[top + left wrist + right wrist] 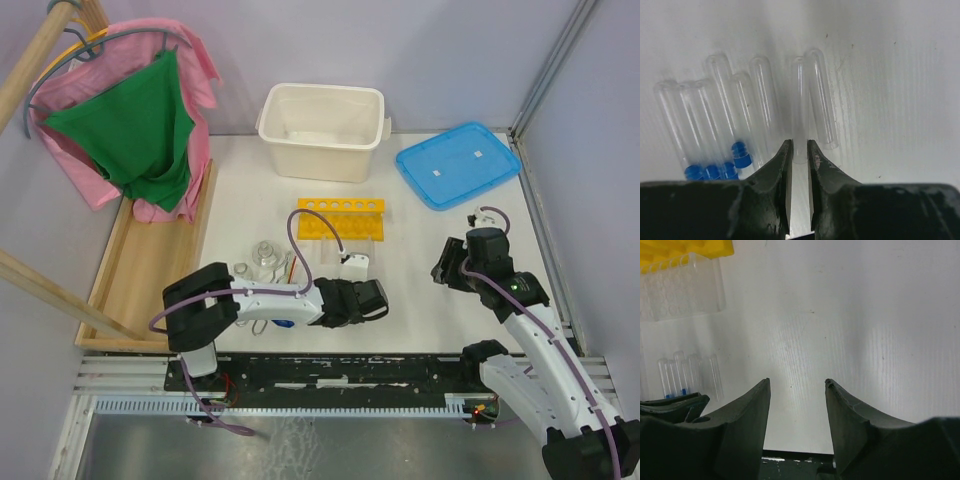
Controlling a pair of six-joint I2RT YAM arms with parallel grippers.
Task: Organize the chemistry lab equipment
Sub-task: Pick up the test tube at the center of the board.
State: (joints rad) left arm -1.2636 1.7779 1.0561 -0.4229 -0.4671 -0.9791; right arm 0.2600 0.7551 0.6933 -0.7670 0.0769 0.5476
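Observation:
Several clear tubes (720,115) lie side by side on the white table, some with blue caps (741,154) at their near ends. My left gripper (799,150) is shut on the open end of one uncapped clear tube (799,100), which lies beside another uncapped tube (821,100). In the top view the left gripper (375,298) is in front of the yellow rack (340,215). Small glass flasks (265,257) stand left of it. My right gripper (443,262) is open and empty over bare table (797,385). A red rod and tongs show partly.
The white tub (322,135) stands at the back middle and the blue lid (457,163) at the back right. A clear plastic piece (680,290) lies in front of the rack. A wooden tray (150,260) and hanging clothes (130,130) fill the left.

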